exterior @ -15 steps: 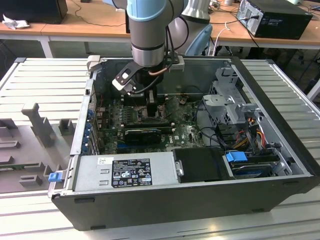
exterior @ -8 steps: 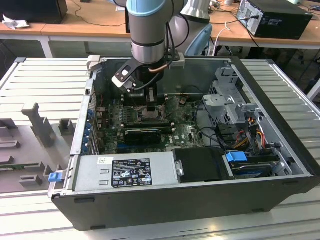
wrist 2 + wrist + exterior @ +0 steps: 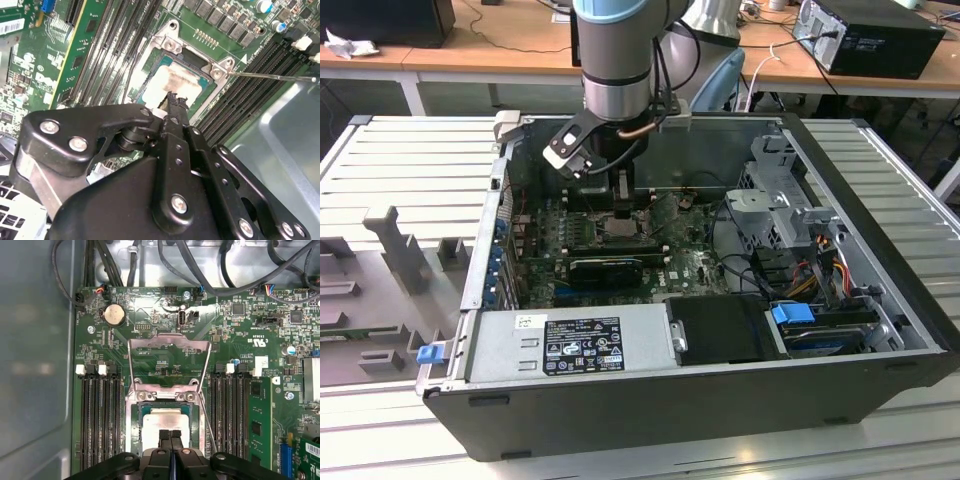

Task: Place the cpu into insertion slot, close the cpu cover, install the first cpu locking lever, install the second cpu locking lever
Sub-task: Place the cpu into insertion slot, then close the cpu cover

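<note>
The cpu (image 3: pixel 164 419) lies flat in the socket on the green motherboard (image 3: pixel 240 340), its pale metal top smeared; in the second wrist view the cpu (image 3: pixel 175 80) sits just beyond my fingertips. My gripper (image 3: pixel 170 436) hangs directly over the chip's near edge, its two black fingers pressed together and nothing visible between them. The cpu cover (image 3: pixel 170 344) stands swung up and open behind the socket. A thin locking lever (image 3: pixel 207 425) sticks out unlatched beside the socket, and the same lever (image 3: pixel 270 76) shows in the second wrist view. In the exterior view my gripper (image 3: pixel 620 205) reaches down inside the case.
Black memory slots (image 3: pixel 100 415) flank the socket on both sides. Cables (image 3: pixel 200 270) run along the case wall behind the board. A long black expansion card (image 3: pixel 605 268) and the power supply (image 3: pixel 570 345) lie nearer the exterior view's front. The drive cage (image 3: pixel 780 200) stands at the exterior view's right.
</note>
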You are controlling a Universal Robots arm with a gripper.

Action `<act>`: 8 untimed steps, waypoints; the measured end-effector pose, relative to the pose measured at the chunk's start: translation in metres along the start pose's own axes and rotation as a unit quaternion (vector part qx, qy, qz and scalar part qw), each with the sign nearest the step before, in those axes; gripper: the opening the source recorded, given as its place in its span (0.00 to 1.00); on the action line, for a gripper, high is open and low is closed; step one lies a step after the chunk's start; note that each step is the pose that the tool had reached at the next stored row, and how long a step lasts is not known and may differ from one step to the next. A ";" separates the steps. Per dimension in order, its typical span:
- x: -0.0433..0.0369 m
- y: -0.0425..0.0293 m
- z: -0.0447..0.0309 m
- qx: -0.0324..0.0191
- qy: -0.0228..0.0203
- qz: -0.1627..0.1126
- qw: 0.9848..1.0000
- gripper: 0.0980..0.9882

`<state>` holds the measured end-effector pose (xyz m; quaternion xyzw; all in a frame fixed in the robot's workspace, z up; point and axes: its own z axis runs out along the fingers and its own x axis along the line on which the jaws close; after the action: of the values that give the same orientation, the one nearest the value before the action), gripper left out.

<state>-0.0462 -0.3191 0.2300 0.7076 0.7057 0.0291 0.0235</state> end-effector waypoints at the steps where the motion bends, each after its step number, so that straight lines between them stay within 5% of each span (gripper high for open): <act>1: 0.0000 0.0000 -0.0004 0.000 0.000 0.000 1.000 0.01; 8: -0.0016 0.0105 -0.0006 0.006 0.003 0.001 1.000 0.01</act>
<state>-0.0358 -0.3208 0.2314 0.7084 0.7051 0.0268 0.0173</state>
